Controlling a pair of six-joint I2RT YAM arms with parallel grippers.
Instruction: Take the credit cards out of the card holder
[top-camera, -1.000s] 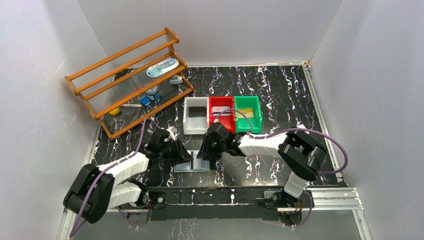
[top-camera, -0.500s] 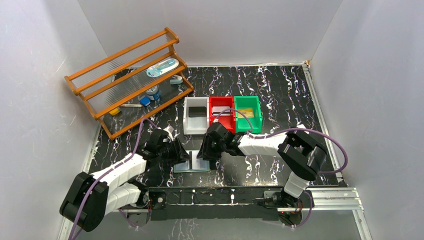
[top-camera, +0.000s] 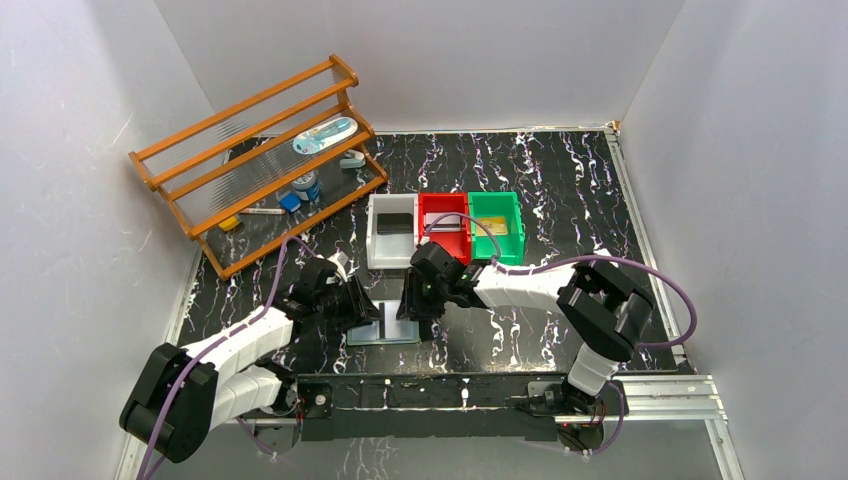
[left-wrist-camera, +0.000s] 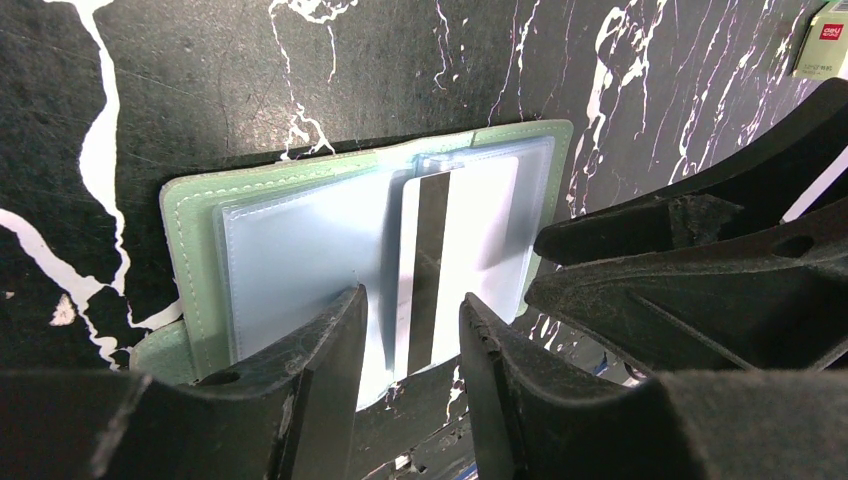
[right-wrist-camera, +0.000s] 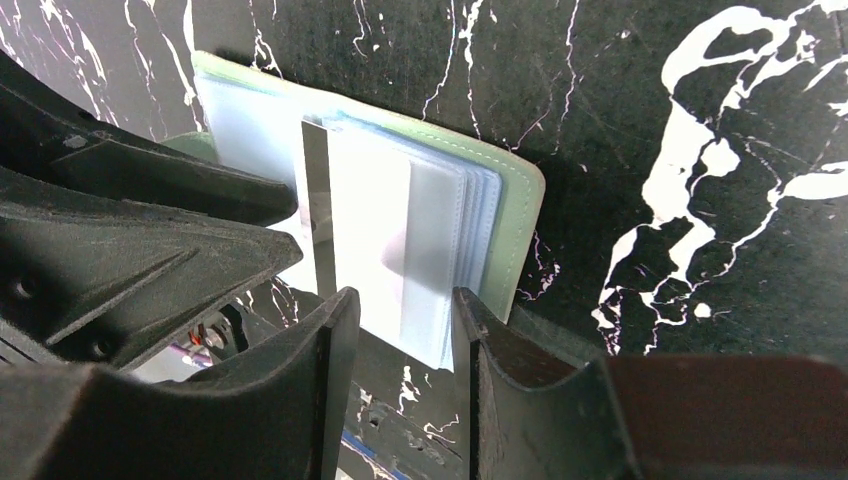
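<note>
The grey-green card holder lies spread open on the black marbled table between both arms, its clear pockets facing up. A pale credit card with a dark stripe sits in a pocket near the fold, also seen from the right wrist as a credit card. My left gripper hangs open just over the holder's near edge, the striped card showing in its gap. My right gripper stands open over the stacked pockets on the other half. The two grippers nearly meet over the holder.
Behind the holder stand a white bin, a red bin and a green bin, each with a flat card inside. A wooden rack with small items fills the back left. A white box with a red mark lies nearby.
My left gripper's jaws have spread wider and its forearm has swung a little. The right gripper has edged slightly away from me. The holder has stayed put.
</note>
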